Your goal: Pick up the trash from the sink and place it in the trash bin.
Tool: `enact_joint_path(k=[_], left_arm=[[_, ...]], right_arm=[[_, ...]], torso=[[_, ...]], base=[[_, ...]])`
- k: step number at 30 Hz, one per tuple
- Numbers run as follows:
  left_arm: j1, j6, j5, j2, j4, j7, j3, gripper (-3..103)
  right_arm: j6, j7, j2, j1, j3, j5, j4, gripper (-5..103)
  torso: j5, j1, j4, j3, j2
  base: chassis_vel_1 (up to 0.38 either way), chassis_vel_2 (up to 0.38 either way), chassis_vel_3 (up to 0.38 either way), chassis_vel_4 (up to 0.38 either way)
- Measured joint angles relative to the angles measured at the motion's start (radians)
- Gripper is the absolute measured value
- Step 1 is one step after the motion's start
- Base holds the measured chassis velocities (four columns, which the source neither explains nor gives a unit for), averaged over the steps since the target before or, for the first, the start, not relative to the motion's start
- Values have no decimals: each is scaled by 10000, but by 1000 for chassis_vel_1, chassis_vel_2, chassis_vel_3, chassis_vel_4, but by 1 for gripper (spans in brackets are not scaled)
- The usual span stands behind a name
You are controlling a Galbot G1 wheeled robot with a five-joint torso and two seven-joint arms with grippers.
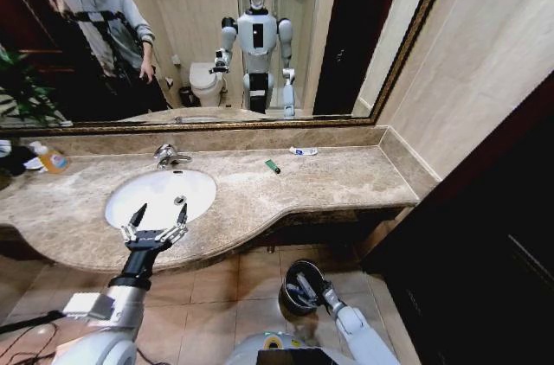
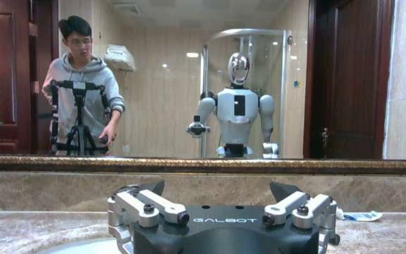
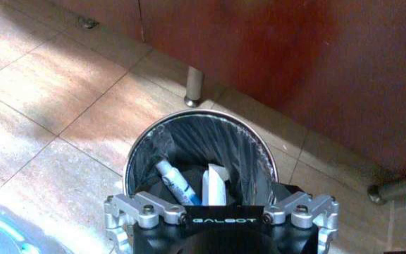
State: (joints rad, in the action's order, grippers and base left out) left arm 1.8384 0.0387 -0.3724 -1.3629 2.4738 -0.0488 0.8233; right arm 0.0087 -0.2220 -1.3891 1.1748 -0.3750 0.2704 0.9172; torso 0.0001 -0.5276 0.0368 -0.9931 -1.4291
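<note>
White oval sink (image 1: pixel 130 201), set in beige-brown marble desk (image 1: pixel 338 183); basin looks bare of trash. Remaining items lie on the desk: small green stick (image 1: pixel 273 166), long axis running diagonally; white-and-blue tube (image 1: pixel 303 151) beyond it, by the mirror. Left end effector (image 1: pixel 154 227) hovers over the basin's front rim, fingers spread apart; stick lies well to its right, left arm nearer. Right end effector (image 3: pixel 221 211) hangs over round black trash bin (image 3: pixel 139 153), fingers apart; a marker-like tube and a white sachet inside.
</note>
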Motion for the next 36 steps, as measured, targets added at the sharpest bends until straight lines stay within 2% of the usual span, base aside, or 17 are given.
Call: enact_joint_path(k=[4,6,11,14,18,29,33,36], left_arm=[[0,0,0,0,0,0,0,100],[1,0,0,0,-1,-1,-1,100],[0,0,0,0,0,1,1,100],[0,0,0,0,0,-1,1,100],[0,0,0,0,0,0,1,100],[0,0,0,0,0,-1,0,100],[0,0,0,0,0,-1,0,100],[0,0,0,1,0,0,0,100]], right_arm=[[-64,32,158,478,-170,-750,845,100],[-65,194,457,1279,-410,-1865,2247,100],[215,529,803,2234,-844,-2796,3859,100],[413,953,1019,3215,-1363,-3625,5874,100],[458,1222,909,3960,-1809,-3787,7637,100],[-365,1475,743,5159,-2183,-4643,11470,100],[-583,1497,805,5210,-2148,-5000,12407,100],[-884,1563,1012,4425,-1820,-5336,12767,100]], torso=[[2,0,1,0,1],[0,0,-1,0,0],[-1,2,-2,0,0],[0,2,0,1,-1],[-1,1,0,1,0],[-1,0,0,0,0],[-5,0,-1,0,-1],[-3,1,-1,0,-1]], base=[[0,0,0,0],[0,0,0,0],[0,0,0,0],[0,0,0,0],[0,0,0,0],[0,0,0,0],[0,0,0,0],[0,0,0,0]])
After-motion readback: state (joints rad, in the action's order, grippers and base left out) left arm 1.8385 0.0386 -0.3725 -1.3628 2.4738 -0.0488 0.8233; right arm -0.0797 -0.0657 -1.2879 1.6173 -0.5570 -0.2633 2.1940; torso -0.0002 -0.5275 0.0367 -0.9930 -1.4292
